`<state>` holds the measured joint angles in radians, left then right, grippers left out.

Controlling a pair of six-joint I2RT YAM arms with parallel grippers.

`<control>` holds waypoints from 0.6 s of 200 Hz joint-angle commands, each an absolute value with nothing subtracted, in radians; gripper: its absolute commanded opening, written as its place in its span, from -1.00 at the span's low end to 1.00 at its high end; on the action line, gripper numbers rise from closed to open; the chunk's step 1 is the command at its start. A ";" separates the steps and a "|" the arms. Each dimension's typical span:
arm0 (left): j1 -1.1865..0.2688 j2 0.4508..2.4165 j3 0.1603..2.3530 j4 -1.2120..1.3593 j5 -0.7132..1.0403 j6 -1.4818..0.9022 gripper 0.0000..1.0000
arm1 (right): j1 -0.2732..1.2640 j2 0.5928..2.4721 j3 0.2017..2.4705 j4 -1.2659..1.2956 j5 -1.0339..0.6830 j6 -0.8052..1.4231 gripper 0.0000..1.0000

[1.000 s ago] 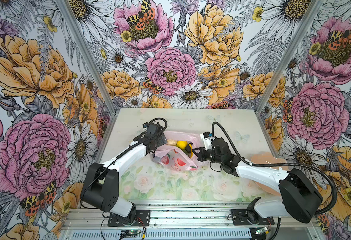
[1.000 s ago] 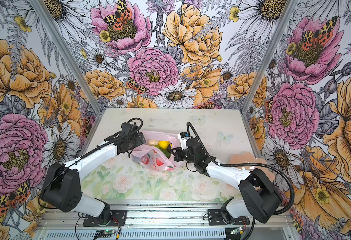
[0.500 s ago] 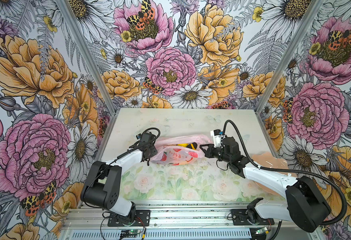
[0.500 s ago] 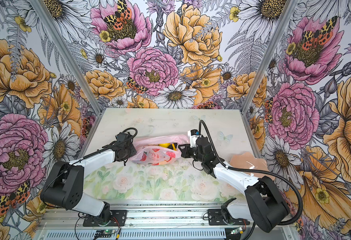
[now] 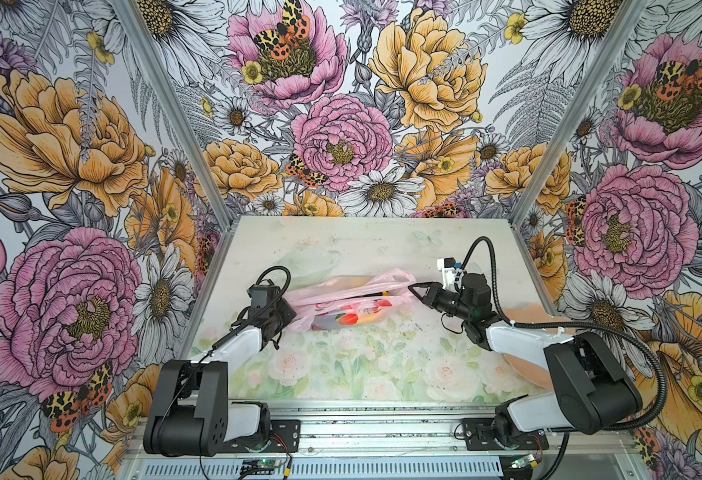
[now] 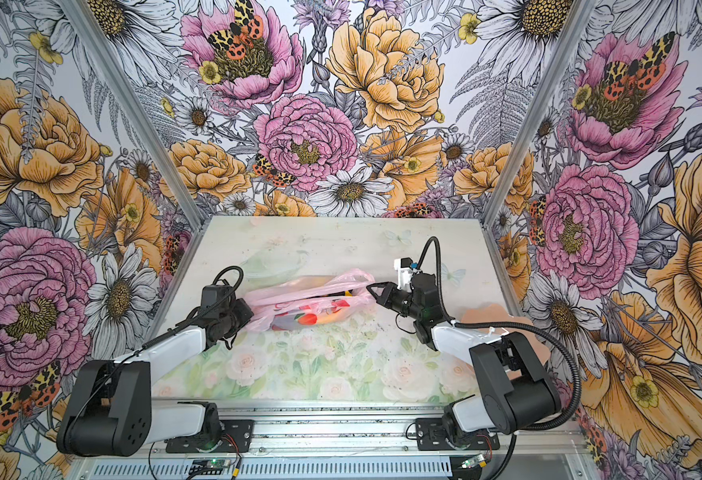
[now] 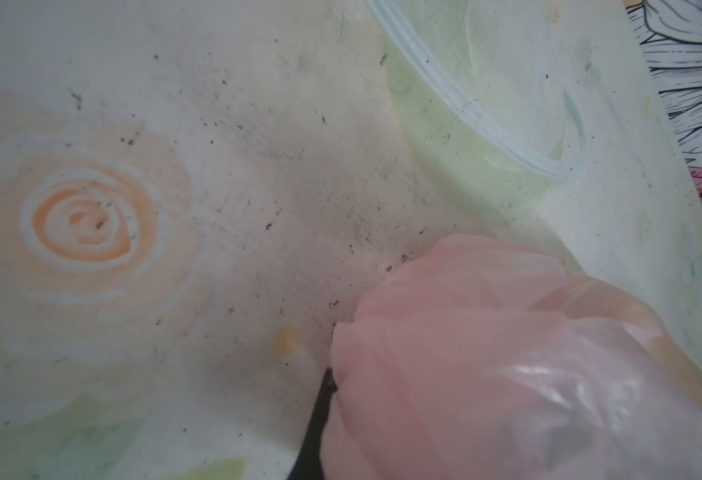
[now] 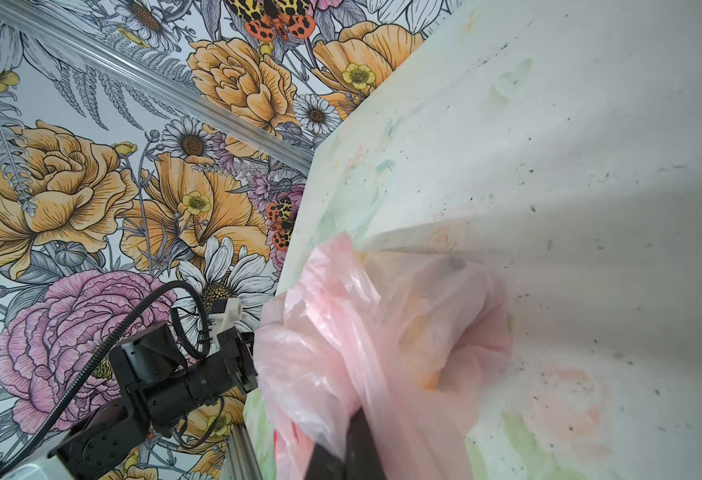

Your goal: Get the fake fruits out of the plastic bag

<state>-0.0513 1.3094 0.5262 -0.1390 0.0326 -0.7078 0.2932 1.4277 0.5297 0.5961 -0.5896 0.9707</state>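
both grippers pinching the pink bag, fruits inside it

the right gripper [image 5: 413, 287] [image 6: 372, 287] is clamping shut on the gathered handles of the thin, crinkly, translucent pink plastic bag [image 5: 341, 291] [image 6: 299, 291], its dark pointed jaws meeting on the twisted strands. in the right wrist view one dark finger [image 8: 353, 449] is showing beneath bunched pink film. the left gripper [image 5: 293, 319] [image 6: 249, 318] is squeezing closed on the opposite end of the plastic bag, where the film is narrowing into its jaws. in the left wrist view the film is billowing over a dark finger [image 7: 314, 428] and hiding the tips.

in both top views the plastic bag is lying on its side, drawn out long between the two grippers, across the middle of the floral-printed table top [image 5: 341, 374]. the fake fruits [image 5: 368, 319] [image 6: 332, 318] are sitting inside it, showing through the film as orange and yellow shapes beside red marks; which fruit is which cannot be told.

a peach-coloured scalloped dish [image 5: 542, 309] is lying near the table's right edge, partly behind the right arm, well apart from the bag.
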 commanded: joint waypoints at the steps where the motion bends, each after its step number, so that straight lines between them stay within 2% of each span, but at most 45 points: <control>1: 0.002 1.339 0.517 -0.112 -0.004 -0.721 -1.00 | 0.246 1.425 0.497 0.720 -0.557 1.004 -1.00; 21: 0.018 1.362 0.504 -0.076 0.038 -0.726 -1.00 | 0.225 1.439 0.471 0.753 -0.566 1.018 -1.00; 40: -0.058 1.368 0.551 -0.117 0.016 -0.666 -0.96 | 0.245 1.448 0.485 0.732 -0.574 0.994 -1.00; 52: -0.127 1.353 0.588 -0.175 -0.039 -0.644 -0.68 | 0.276 1.441 0.507 0.679 -0.566 0.956 -1.00; 68: -0.189 1.297 0.597 -0.205 -0.097 -0.644 0.03 | 0.311 1.419 0.529 0.614 -0.540 0.913 -1.00; 76: -0.215 1.263 0.602 -0.230 -0.135 -0.649 0.26 | 0.324 1.409 0.535 0.579 -0.519 0.893 -1.00; 103: -0.268 1.180 0.638 -0.359 -0.247 -0.682 0.73 | 0.380 1.380 0.552 0.442 -0.437 0.801 -1.00; 120: -0.287 1.146 0.653 -0.418 -0.257 -0.709 0.85 | 0.419 1.374 0.547 0.390 -0.400 0.757 -1.00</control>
<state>-0.2646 1.1919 0.6170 -0.2920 -0.1505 -0.6804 0.3721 1.4021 0.5274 0.5049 -0.4908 0.8658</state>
